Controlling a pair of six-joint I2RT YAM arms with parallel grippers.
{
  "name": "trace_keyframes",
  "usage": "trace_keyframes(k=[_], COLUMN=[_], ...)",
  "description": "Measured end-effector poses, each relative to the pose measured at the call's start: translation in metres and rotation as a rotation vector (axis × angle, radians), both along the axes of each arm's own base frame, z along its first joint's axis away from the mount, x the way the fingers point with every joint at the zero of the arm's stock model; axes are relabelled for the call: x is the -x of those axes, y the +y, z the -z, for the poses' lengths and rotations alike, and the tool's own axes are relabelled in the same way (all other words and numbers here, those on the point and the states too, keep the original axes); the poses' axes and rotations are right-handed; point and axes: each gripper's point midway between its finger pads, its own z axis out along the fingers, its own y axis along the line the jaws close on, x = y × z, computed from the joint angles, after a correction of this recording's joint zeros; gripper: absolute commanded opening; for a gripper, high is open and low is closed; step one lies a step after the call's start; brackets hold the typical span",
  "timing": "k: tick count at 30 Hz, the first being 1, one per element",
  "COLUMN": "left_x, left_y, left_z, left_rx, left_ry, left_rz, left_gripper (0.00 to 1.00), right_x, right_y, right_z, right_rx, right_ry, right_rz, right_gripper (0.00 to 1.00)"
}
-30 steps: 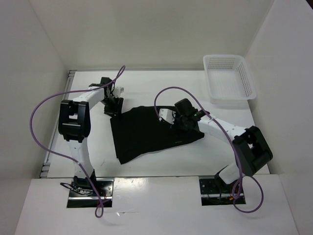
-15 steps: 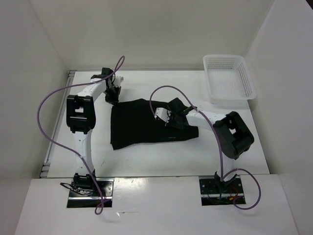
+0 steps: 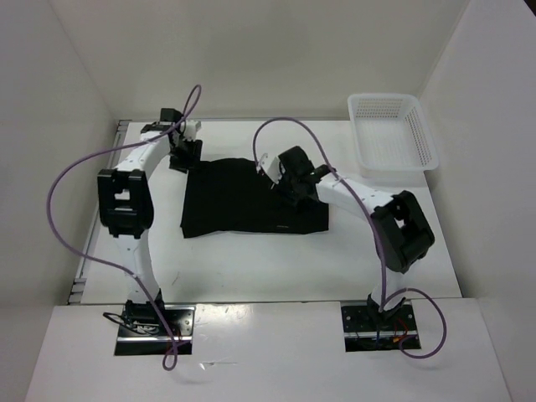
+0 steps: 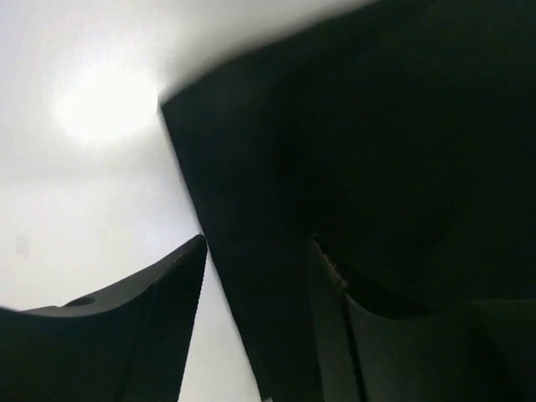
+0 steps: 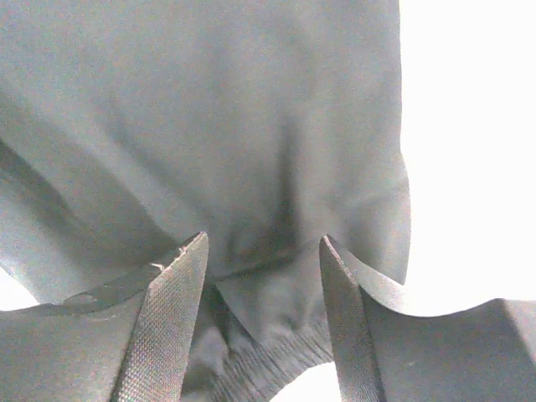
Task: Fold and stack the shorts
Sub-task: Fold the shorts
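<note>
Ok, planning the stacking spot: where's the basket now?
In the top view, the basket sits at the far right corner of the table, apart from the shorts.

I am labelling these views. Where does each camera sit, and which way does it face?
Top external: above, behind the bases, facing down on white table, black soft fabric shorts, white plastic mesh basket; both arms show.
Left wrist: on the left arm, facing the shorts' edge; own jaws show.
Right wrist: on the right arm, facing the shorts' ribbed edge; own jaws show.
All share the shorts.
</note>
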Motion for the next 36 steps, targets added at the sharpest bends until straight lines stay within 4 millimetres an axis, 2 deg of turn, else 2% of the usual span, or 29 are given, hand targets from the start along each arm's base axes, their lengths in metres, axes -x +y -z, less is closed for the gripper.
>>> trace_keyframes(k=[2, 3, 4, 6, 7, 9, 11, 13, 15, 17, 18, 24, 27, 31, 36], left_x=[0.03, 0.043, 0.057, 0.091, 0.106, 0.137, 0.169, 0.197, 0.212, 0.218, 0.219, 0.232, 0.24, 0.239, 0.237], left_y=[0.009, 0.014, 0.019, 0.027, 0.028, 0.023, 0.013, 0.005, 0.0, -0.001, -0.002, -0.003, -0.005, -0.006, -0.006], left_z=[-0.017, -0.028, -0.036, -0.046, -0.045, -0.029, -0.002, 0.018, 0.028, 0.03, 0.031, 0.043, 0.046, 0.049, 0.049], left_rx=[0.022, 0.033, 0.043, 0.061, 0.073, 0.105, 0.136, 0.165, 0.185, 0.191, 0.194, 0.184, 0.181, 0.184, 0.216], left_ry=[0.016, 0.012, 0.01, 0.035, 0.063, 0.152, 0.28, 0.404, 0.469, 0.493, 0.498, 0.547, 0.572, 0.563, 0.561], left_rz=[-0.012, -0.025, -0.035, -0.057, -0.065, -0.059, -0.048, -0.041, -0.038, -0.039, -0.038, -0.036, -0.031, -0.028, -0.039], left_gripper=[0.46, 0.35, 0.29, 0.17, 0.11, 0.11, 0.14, 0.17, 0.22, 0.25, 0.3, 0.35, 0.45, 0.46, 0.46], right_x=[-0.004, -0.003, -0.003, -0.002, -0.002, 0.005, 0.023, 0.045, 0.066, 0.076, 0.078, 0.081, 0.087, 0.102, 0.105], right_y=[0.002, -0.003, -0.01, -0.036, -0.05, -0.078, -0.097, -0.103, -0.103, -0.102, -0.099, -0.089, -0.084, -0.086, -0.086], right_z=[-0.029, -0.042, -0.055, -0.074, -0.079, -0.074, -0.052, -0.028, -0.012, -0.007, -0.008, -0.011, -0.008, 0.007, 0.017], right_rx=[-0.085, -0.132, -0.176, -0.254, -0.286, -0.333, -0.356, -0.36, -0.361, -0.379, -0.396, -0.497, -0.532, -0.526, -0.523], right_ry=[-0.016, -0.012, -0.009, 0.009, 0.021, 0.074, 0.182, 0.297, 0.398, 0.453, 0.466, 0.537, 0.581, 0.642, 0.684], right_rz=[0.052, 0.087, 0.119, 0.205, 0.251, 0.333, 0.399, 0.436, 0.461, 0.479, 0.483, 0.545, 0.586, 0.653, 0.692], right_gripper=[0.62, 0.62, 0.62, 0.58, 0.58, 0.58, 0.58, 0.59, 0.63, 0.63, 0.63, 0.63, 0.63, 0.64, 0.66])
